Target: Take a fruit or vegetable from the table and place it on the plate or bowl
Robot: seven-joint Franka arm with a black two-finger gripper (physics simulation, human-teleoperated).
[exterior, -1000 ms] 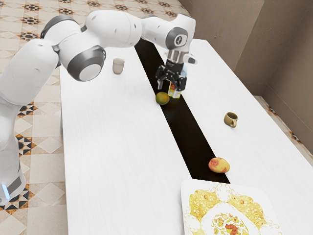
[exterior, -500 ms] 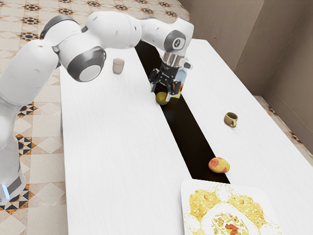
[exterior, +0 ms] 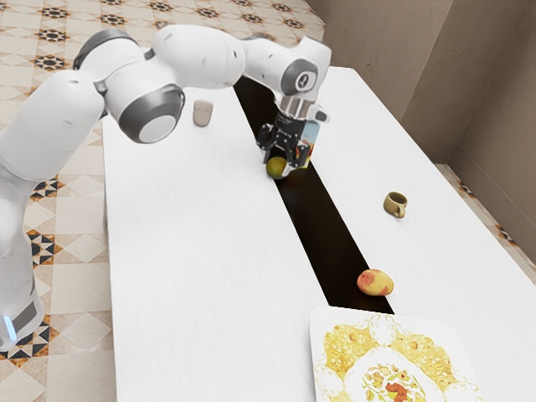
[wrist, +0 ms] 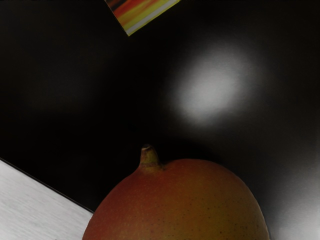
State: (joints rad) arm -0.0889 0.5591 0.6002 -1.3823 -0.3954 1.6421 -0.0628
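A green-yellow mango (exterior: 272, 171) lies on the black strip (exterior: 327, 226) that runs down the middle of the white table. My gripper (exterior: 280, 162) has come down right over it, fingers open and standing on either side of the fruit, without a grip on it. In the wrist view the same mango (wrist: 180, 205) looms just under the hand, reddish-orange with its stem up. A second, red-orange mango (exterior: 374, 282) rests farther along the strip, beside the patterned yellow plate (exterior: 335, 343) at the table's near edge.
An orange carton (exterior: 307, 142) stands right behind the gripper, its corner (wrist: 140, 12) visible from the wrist. A brass mug (exterior: 395, 203) sits toward the exterior view's right, and a beige cup (exterior: 203, 112) is at the far left of the table (exterior: 193, 251).
My hand has moved toward the exterior view's left, away from the carton, and lowered over the green-yellow mango. Nothing else has shifted.
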